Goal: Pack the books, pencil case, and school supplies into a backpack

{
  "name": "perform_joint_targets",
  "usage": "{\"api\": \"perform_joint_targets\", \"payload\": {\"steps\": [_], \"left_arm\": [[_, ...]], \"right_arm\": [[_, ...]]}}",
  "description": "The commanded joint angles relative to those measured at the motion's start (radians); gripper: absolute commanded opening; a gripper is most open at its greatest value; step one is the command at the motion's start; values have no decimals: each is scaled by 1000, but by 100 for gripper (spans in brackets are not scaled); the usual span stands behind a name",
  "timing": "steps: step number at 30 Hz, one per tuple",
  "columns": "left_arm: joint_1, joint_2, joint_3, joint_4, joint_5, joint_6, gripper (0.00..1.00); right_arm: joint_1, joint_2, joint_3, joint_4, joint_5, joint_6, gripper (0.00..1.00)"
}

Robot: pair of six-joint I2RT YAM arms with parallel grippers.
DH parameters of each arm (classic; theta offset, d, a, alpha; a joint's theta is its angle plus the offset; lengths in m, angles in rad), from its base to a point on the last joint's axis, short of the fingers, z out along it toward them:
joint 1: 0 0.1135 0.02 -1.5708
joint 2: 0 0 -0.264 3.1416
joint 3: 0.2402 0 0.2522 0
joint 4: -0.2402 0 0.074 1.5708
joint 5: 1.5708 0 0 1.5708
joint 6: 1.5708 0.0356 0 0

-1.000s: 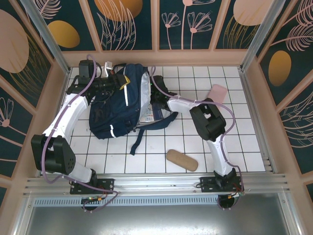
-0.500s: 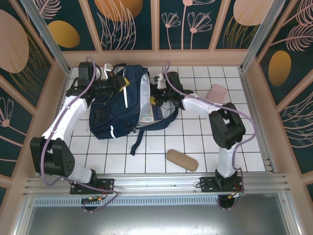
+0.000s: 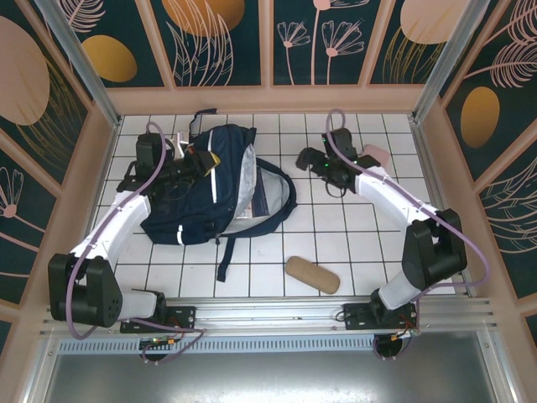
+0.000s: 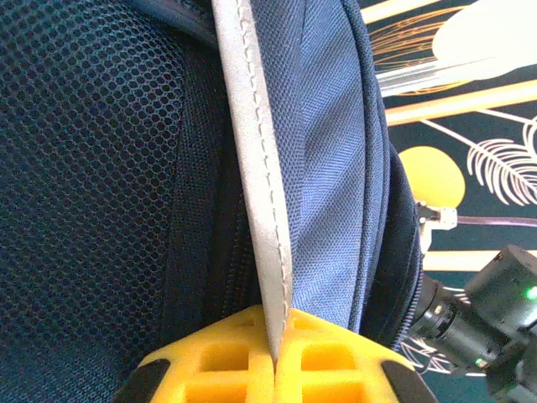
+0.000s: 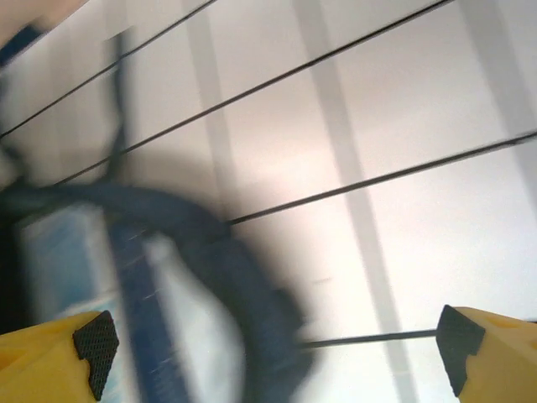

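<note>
White-tiled table [image 3: 336, 252], boxed in by dark walls [image 3: 226, 42] with leaf patterns. Backpack [image 3: 197, 189] lying flat on the left half of the tiles, mouth gaping toward the right, straps trailing toward the near edge. Left gripper [image 3: 208, 158] at the backpack's far end, jaws closed tight on a pale strip [image 4: 260, 210] of it; in the left wrist view, yellow fingers [image 4: 218, 361] pinched together with that strip between them. Right gripper [image 3: 307, 158] over bare tiles just right of the open mouth, apart from the backpack, jaws spread wide and holding nothing. Something pale inside the mouth, perhaps a book, too indistinct to tell. Case [image 3: 312, 274], tan, on the tiles near the front edge, well apart from the backpack. Pouch [image 3: 375, 154], pink, at far right, partly hidden by the right arm
</note>
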Motion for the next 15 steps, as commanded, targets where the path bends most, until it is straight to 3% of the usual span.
{"api": "perform_joint_targets", "payload": {"steps": [1,5,9,15], "left_arm": [[-12,-2,-46,100,-31,-11,0],[-16,-5,-70,110,-32,25,0],[-21,-26,-97,122,-40,41,0],[-32,-44,-173,187,-27,32,0]], "right_arm": [[-63,51,116,-268,347,42,99],[-159,201,260,-413,433,39,99],[-227,265,281,-333,316,-96,99],[-328,306,294,-234,149,-153,99]]}}
